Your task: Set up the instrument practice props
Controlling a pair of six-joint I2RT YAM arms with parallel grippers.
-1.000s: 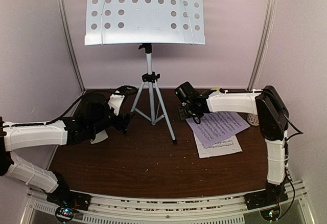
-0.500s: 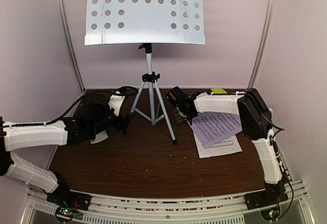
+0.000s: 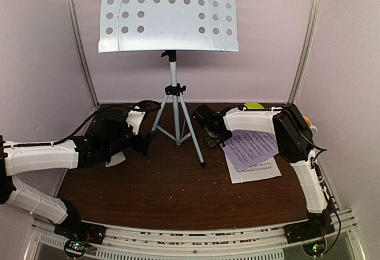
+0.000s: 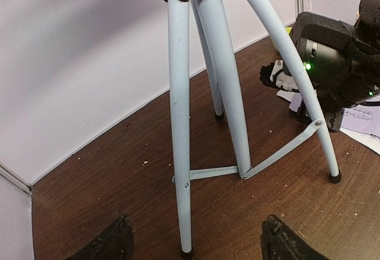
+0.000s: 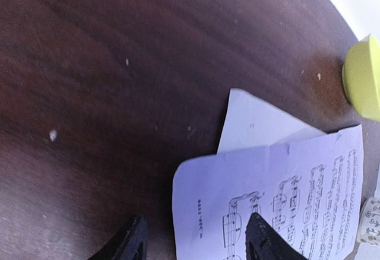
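1. Dark wooden table (image 3: 178, 195), flecked with crumbs, closed in by pale lilac walls.
2. Two sheet-music pages (image 3: 252, 148) flat on it, overlapping, just to the right of the right pincer (image 3: 209, 134). Corner of the top page (image 5: 279, 206) lying between that pincer's fingertips (image 5: 132, 243). Lower page (image 5: 252, 123) poking out beyond the top one.
3. Right pincer open and low over the wood, jaws apart, nothing gripped. Paper corner flat between them; contact with it not clear.
4. Compared with a second ago: right pincer further left, off the top page's upper edge and nearer the tripod's right leg. Elbow swung in from the right wall. Pages where they were.
5. Music stand (image 3: 168, 13) upright at the back centre, between the two pincers, its perforated desk high above both. Silver tripod (image 3: 176, 117) with its feet on the table, unmoved.
6. Left pincer (image 4: 193, 243) wide open, one tripod leg (image 4: 180, 153) standing in the gap between its fingers and touching neither. Same pose as a second ago.
7. Pale object (image 3: 116, 158) under the left forearm, behind the left pincer, mostly hidden. Cannot tell what it is.
8. Yellow-green bowl (image 3: 254, 105) at the back, behind the right forearm, showing more than before.
9. Patterned mug (image 5: 371, 227) at the far right of the top page. Plain in the top view a second ago, now nearly covered by the elbow.
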